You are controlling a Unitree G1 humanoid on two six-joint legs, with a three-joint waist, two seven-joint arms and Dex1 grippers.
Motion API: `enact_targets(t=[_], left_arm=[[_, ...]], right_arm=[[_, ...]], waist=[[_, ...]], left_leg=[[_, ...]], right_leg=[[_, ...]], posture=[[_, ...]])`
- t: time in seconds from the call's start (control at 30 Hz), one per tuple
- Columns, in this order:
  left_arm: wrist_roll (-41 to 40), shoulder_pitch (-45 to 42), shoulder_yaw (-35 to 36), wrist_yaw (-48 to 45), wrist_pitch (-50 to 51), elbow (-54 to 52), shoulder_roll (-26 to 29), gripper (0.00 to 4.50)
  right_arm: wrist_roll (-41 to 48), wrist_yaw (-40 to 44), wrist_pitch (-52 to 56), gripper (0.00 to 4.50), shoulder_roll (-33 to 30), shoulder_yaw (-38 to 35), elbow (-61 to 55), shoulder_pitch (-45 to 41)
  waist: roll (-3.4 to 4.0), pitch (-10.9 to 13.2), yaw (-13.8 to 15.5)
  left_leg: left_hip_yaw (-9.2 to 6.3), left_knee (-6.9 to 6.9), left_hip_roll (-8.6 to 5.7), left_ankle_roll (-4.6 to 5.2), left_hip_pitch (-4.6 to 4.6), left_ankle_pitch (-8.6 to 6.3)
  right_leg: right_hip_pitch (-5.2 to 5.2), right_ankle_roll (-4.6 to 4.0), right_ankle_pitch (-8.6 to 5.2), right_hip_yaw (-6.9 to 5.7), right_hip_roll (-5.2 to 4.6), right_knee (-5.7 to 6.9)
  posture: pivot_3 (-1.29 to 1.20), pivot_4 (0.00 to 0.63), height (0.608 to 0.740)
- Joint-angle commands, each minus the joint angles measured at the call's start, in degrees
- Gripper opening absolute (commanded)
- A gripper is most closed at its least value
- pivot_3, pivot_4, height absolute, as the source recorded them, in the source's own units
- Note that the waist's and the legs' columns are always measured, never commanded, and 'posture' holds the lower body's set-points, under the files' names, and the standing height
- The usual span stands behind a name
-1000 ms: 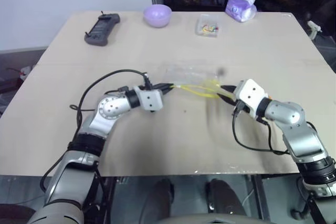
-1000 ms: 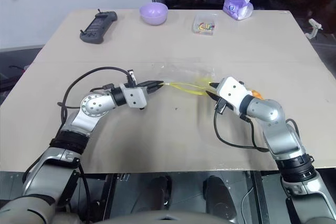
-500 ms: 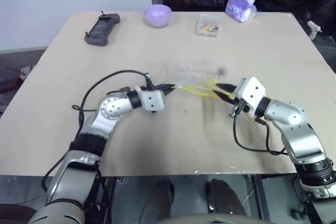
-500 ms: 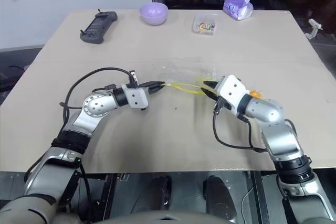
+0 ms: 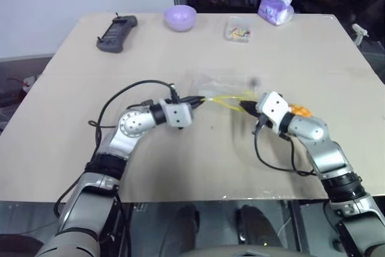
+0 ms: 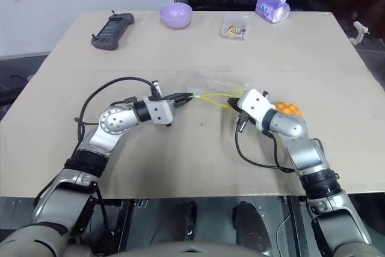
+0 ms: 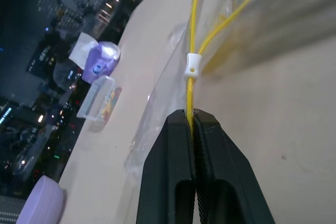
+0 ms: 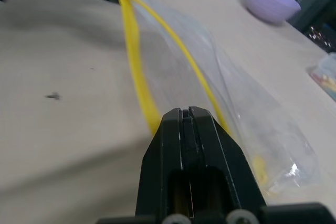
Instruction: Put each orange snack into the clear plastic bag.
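Note:
The clear plastic bag (image 5: 219, 82) lies crinkled at mid-table, and its yellow seal strip (image 6: 210, 97) bows into an open loop between my two grippers. My left gripper (image 5: 197, 100) is shut on one end of the strip, seen pinched between its fingers (image 7: 178, 129). At the other end my right gripper (image 5: 243, 108) is shut, with the two yellow lips running in under its fingertips (image 8: 178, 121). One orange snack (image 5: 299, 111) with a grid pattern rests on the table just behind my right wrist, outside the bag.
Along the far edge of the table (image 5: 72, 118) stand a black controller (image 5: 117, 33), a lilac bowl (image 5: 180, 17), a small clear box with colourful bits (image 5: 239, 30) and a purple tissue pack (image 5: 276, 9).
My right gripper shut at the strip's end and slid left toward the left gripper. The yellow strip bowed into a wider loop, and the orange snack came into view behind the right wrist.

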Motion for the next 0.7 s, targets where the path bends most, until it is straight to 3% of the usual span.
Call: enact_targets(t=[0.03,0.13,0.23,0.27,0.5,0.7], left_arm=[[-1.63,-0.39,0.02,-0.03,2.15,-4.46,-0.96,0.0],[-1.2,-0.63,-0.18,0.0,3.55,-5.67,-1.51,0.0],[-0.29,-0.35,-0.17,0.54,4.65,-6.38,-1.28,0.0],[0.01,-0.24,-0.1,0.81,5.09,-6.61,-1.17,0.0],[3.9,1.23,0.21,4.15,8.77,-8.14,-0.85,0.0],[5.42,4.2,0.62,6.45,13.52,-11.93,-1.17,0.0]], right_arm=[[-5.52,-3.46,-1.56,0.04,1.0,2.38,4.6,-4.74],[-9.7,-5.37,-4.66,0.04,1.43,4.79,9.71,-8.2],[-11.7,-6.32,-6.67,0.77,2.04,5.98,12.4,-10.48],[-12.02,-6.17,-6.89,1.4,2.22,6.27,12.85,-10.88],[-14.62,-7.02,-8.41,4.45,4.0,7.6,16.55,-14.51],[-16.07,-8.71,-9.94,4.45,4.53,7.41,19.38,-16.26]], waist=[[0.0,0.0,0.0],[0.0,0.0,-0.01],[0.01,0.0,-0.02],[0.01,0.0,-0.02],[0.01,-0.01,-0.1],[0.02,-0.01,-0.03]], left_leg=[[0.0,0.01,0.0,0.0,0.0,0.0],[-0.01,0.02,0.0,0.0,0.01,0.0],[-0.01,0.02,0.0,0.0,0.01,0.0],[-0.01,0.02,0.0,0.0,0.0,0.0],[-0.01,0.02,0.0,0.0,0.01,0.0],[-0.01,0.02,0.0,0.0,0.0,0.0]], right_leg=[[0.0,0.0,0.0,0.0,0.0,0.01],[-0.01,0.0,0.0,-0.01,0.01,0.03],[-0.01,0.0,0.0,0.0,0.01,0.02],[-0.01,0.0,0.0,0.0,0.01,0.01],[-0.02,0.0,0.0,0.0,0.01,0.02],[-0.02,0.0,0.0,0.0,0.01,0.0]], posture=[[0.0,0.15,0.74],[0.0,0.15,0.74],[0.0,0.15,0.74],[0.0,0.15,0.74],[0.0,0.15,0.74],[0.0,0.15,0.74]])
